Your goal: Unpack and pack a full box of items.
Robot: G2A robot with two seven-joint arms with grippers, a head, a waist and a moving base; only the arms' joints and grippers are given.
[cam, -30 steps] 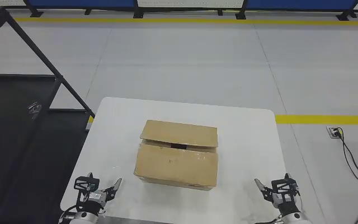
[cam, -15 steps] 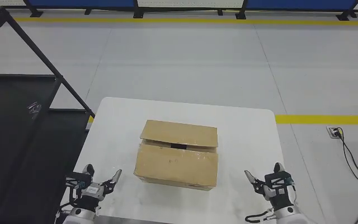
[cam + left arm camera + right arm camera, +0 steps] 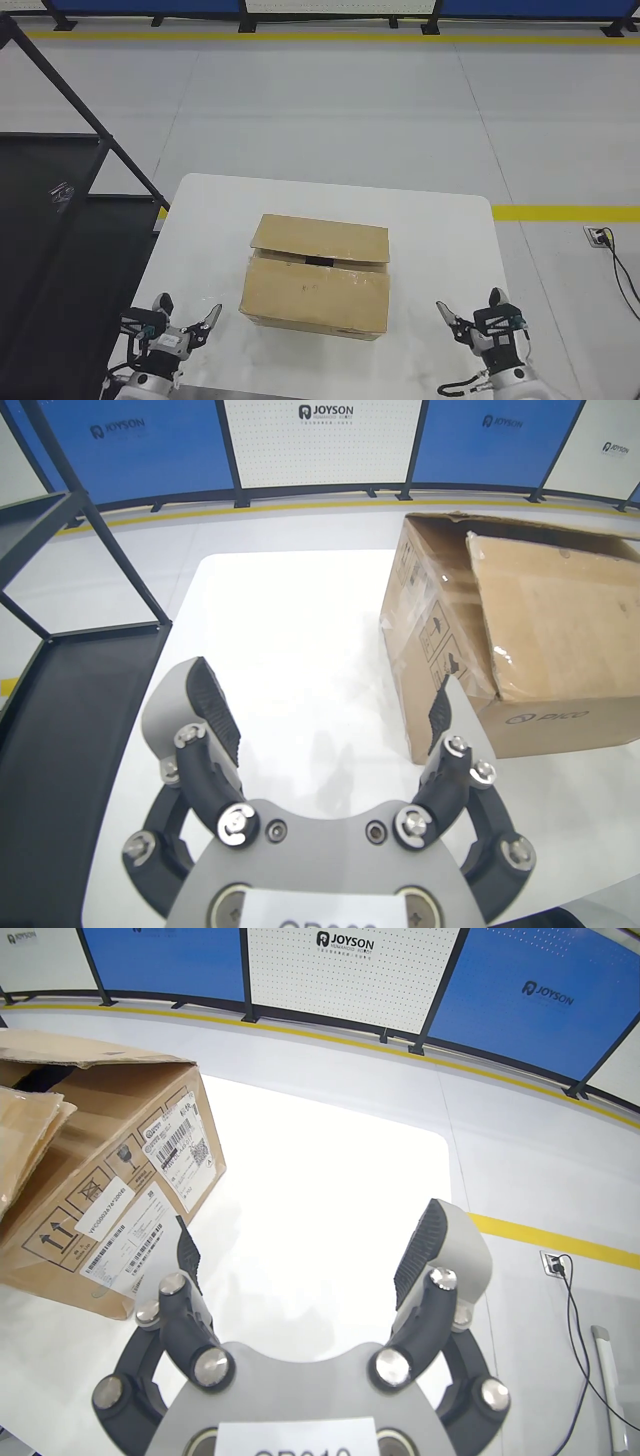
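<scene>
A brown cardboard box [image 3: 316, 276] stands in the middle of the white table [image 3: 420, 230], its top flaps folded down with a narrow dark gap between them. Shipping labels cover the box [image 3: 100, 1163] side facing the right arm. My left gripper [image 3: 186, 316] hovers open at the table's near left corner, a short way from the box [image 3: 505, 625]. My right gripper [image 3: 466, 308] hovers open at the near right corner, also apart from the box. Nothing lies between the fingers of the left gripper [image 3: 320, 695] or the right gripper [image 3: 305, 1233].
A black metal shelf rack [image 3: 60, 200] stands close to the table's left edge; its tray [image 3: 75, 710] lies beside my left gripper. Bare tabletop lies on both sides of the box. A floor socket with a cable [image 3: 600, 237] is off to the right.
Both grippers have risen a little near the table's near edge over the last second. The right one shifted a little left. The box has not moved.
</scene>
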